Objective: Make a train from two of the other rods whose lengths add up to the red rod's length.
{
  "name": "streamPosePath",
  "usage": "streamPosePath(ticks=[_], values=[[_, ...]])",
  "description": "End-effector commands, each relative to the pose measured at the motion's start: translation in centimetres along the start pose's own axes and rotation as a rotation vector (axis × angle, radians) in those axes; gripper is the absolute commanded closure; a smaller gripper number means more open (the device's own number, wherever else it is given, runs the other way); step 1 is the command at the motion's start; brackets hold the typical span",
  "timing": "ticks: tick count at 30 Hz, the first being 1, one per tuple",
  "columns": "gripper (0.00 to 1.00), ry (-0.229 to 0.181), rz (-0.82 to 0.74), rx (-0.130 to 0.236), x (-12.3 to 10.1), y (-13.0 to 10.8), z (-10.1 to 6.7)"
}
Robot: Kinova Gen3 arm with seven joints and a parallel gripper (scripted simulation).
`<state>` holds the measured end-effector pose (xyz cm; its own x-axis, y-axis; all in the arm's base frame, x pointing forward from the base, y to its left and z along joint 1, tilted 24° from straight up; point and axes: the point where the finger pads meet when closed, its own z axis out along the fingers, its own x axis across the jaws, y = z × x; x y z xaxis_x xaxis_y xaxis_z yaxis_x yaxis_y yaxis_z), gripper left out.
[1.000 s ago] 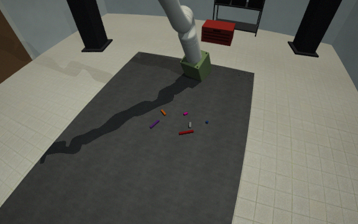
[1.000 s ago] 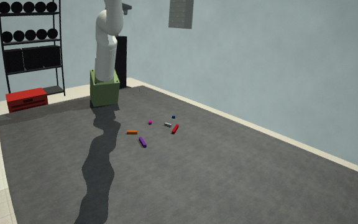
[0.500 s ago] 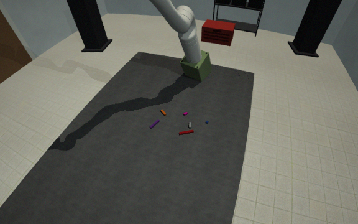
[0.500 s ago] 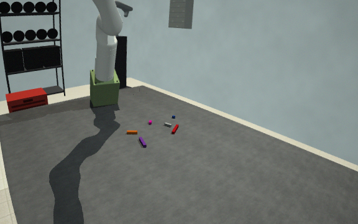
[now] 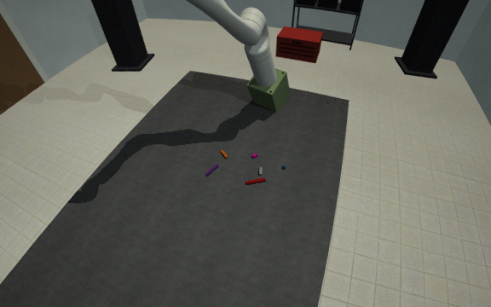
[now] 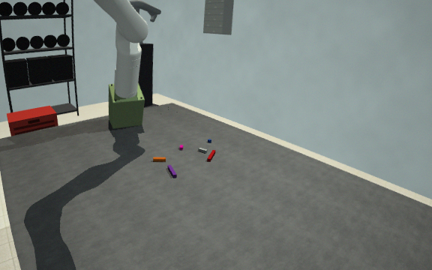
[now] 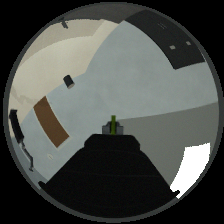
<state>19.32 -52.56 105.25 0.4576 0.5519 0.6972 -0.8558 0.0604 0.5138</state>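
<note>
Lime rod [image 7: 113,123] stands gripped in the fingers, high above the table [image 5: 186,239].

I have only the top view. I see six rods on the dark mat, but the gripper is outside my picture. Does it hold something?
Observer: Yes. In the wrist view the gripper is shut on a lime rod, which sticks out past the fingers.
Operator: And where is the gripper?
Observer: It is high up, beyond the top of the exterior view and well away from the rods on the mat.
Operator: Does the wrist camera see the mat?
Observer: No. It looks at the walls and a brown door, not at any rod on the mat.
</note>
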Motion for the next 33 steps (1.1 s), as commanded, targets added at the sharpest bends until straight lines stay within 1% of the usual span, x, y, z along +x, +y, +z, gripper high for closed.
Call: streamPosePath(ticks=[1,2,3,4,10,14,17,19,20,21,26,33], values=[[0.76,-0.015,-0.008,0.028,-1.7,-2.1,0.5],[0.76,-0.015,-0.008,0.028,-1.7,-2.1,0.5],[0.76,-0.039,-0.040,0.071,-3.1,-4.8,0.6],[0.76,-0.046,-0.050,0.084,-3.6,-5.7,0.6],[0.76,-0.095,-0.140,0.204,-7.1,-13.0,0.1],[0.76,-0.119,-0.205,0.289,-9.3,-18.1,-0.8],[0.76,-0.132,-0.256,0.356,-10.8,-21.8,-1.8],[0.76,-0.132,-0.256,0.356,-10.8,-21.8,-1.8],[0.76,-0.139,-0.297,0.408,-11.9,-24.7,-2.7],[0.76,-0.141,-0.310,0.423,-12.2,-25.6,-3.1],[0.76,-0.144,-0.405,0.541,-14.5,-31.8,-5.7],[0.76,-0.122,-0.549,0.711,-17.2,-40.0,-10.6]])
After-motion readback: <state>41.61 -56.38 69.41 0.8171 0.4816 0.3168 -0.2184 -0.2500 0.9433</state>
